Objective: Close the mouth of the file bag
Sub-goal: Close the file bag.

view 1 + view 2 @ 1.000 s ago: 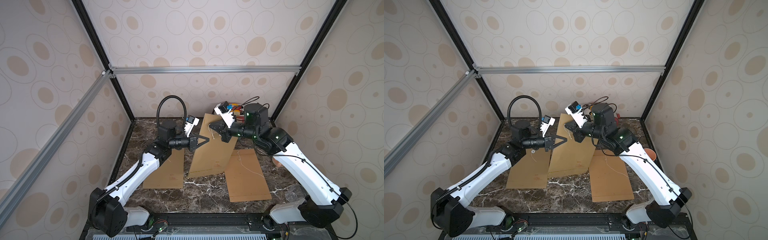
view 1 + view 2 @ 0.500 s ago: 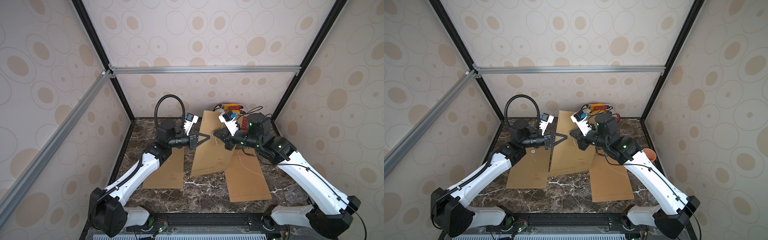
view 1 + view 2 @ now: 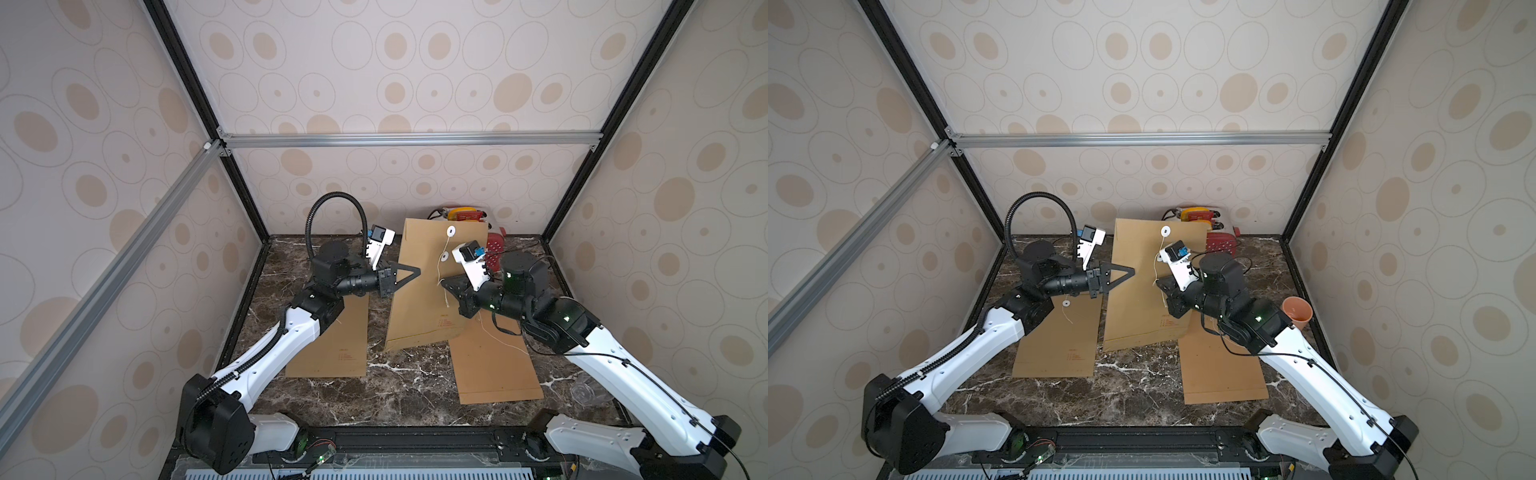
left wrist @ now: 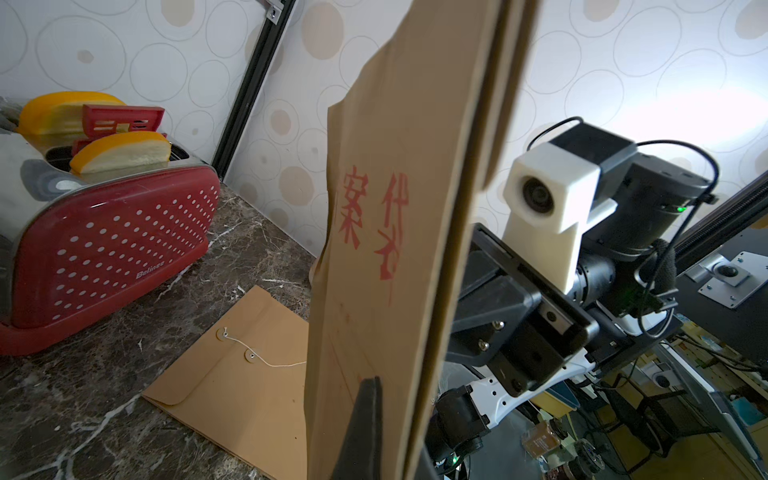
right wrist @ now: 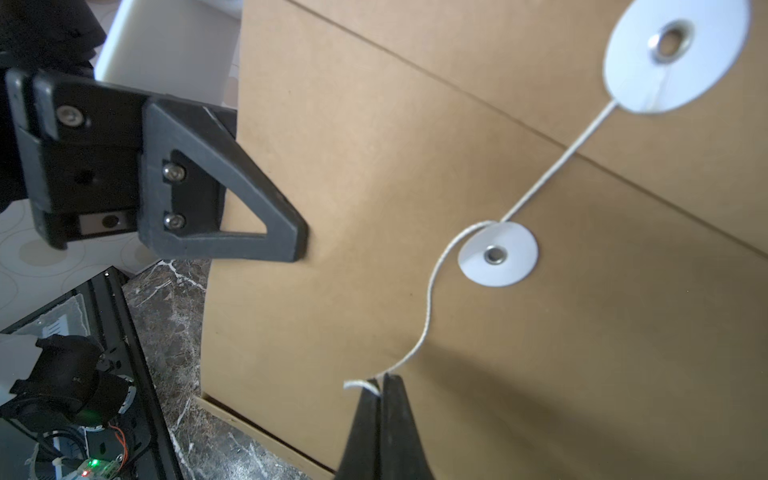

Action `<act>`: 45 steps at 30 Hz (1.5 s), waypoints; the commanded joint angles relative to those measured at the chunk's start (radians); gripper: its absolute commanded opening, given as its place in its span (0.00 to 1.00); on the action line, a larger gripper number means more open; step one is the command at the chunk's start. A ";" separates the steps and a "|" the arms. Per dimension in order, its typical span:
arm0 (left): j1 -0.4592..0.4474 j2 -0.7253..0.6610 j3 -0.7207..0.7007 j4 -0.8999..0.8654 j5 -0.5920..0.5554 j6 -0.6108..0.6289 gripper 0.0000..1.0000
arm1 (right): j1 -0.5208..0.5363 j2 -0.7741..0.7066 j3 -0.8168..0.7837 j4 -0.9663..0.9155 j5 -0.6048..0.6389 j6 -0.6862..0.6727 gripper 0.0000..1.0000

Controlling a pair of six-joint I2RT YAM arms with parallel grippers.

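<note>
Now, file bag [image 3: 424, 303] edge inside left pincer [image 3: 417, 272]

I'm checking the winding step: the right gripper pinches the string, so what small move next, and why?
Probably sweep the right gripper round the lower disc, winding the string on. The string comes from the upper disc and only curves partway round the lower one, while the left gripper holds the file bag standing.

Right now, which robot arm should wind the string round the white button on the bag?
Right arm. The right pincer is shut on the string, which curves round the lower white disc. The left pincer is clamping the file bag by its edge, holding it upright.
</note>
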 commanded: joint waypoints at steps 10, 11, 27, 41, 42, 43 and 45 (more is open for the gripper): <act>0.016 -0.019 -0.020 0.170 0.015 -0.098 0.00 | -0.017 -0.045 -0.096 0.024 0.062 0.056 0.00; 0.015 -0.019 -0.021 0.174 0.015 -0.101 0.00 | -0.021 -0.048 -0.105 0.028 0.062 0.062 0.00; 0.025 -0.015 -0.040 0.262 0.018 -0.158 0.00 | -0.040 -0.074 -0.158 0.044 0.039 0.068 0.00; 0.032 0.024 -0.065 0.453 0.047 -0.295 0.00 | -0.127 -0.121 -0.230 0.052 -0.018 0.081 0.00; 0.032 0.026 -0.065 0.456 0.047 -0.295 0.00 | -0.128 -0.121 -0.230 0.052 -0.023 0.080 0.00; 0.033 0.026 -0.065 0.459 0.048 -0.297 0.00 | -0.128 -0.119 -0.230 0.053 -0.027 0.080 0.00; 0.032 0.026 -0.065 0.463 0.051 -0.299 0.00 | -0.132 -0.118 -0.226 0.047 -0.025 0.076 0.00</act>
